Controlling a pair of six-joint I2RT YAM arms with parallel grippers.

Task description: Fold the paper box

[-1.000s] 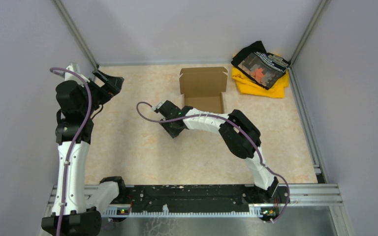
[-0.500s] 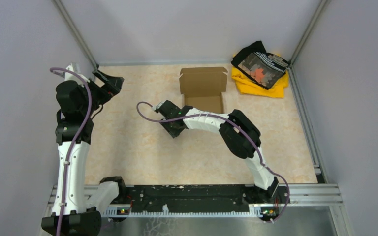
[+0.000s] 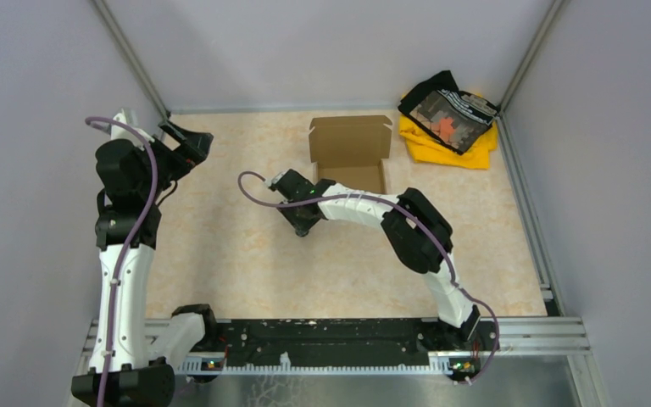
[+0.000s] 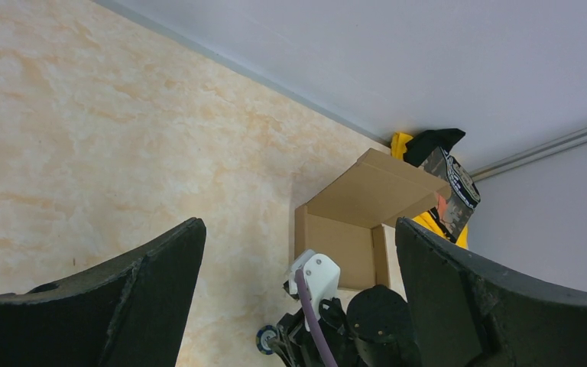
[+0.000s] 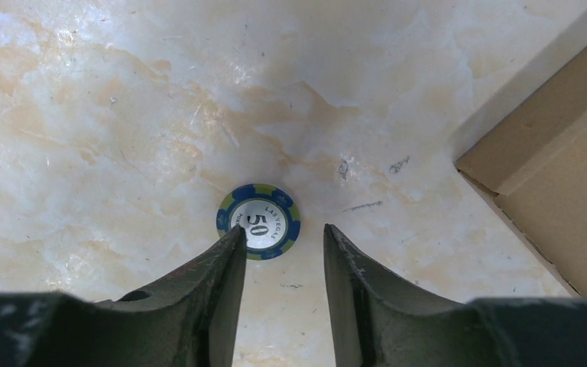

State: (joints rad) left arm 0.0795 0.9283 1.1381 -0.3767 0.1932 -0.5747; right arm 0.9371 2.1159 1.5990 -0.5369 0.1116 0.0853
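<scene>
The table (image 3: 220, 263) carries the paper box (image 3: 352, 157) by its far edge, lid upright, unclosed. The left gripper (image 3: 191, 140) waits high at the left edge, fingers spread, empty. The right gripper (image 5: 281, 231), fingers parted around nothing, hangs low over a poker chip (image 5: 258, 220) near the box's near-left corner, likely lining up to grasp it.

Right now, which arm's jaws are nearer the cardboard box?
The right arm's, by the paper box's near left corner, at a poker chip; the left arm's hang open, far off.
</scene>
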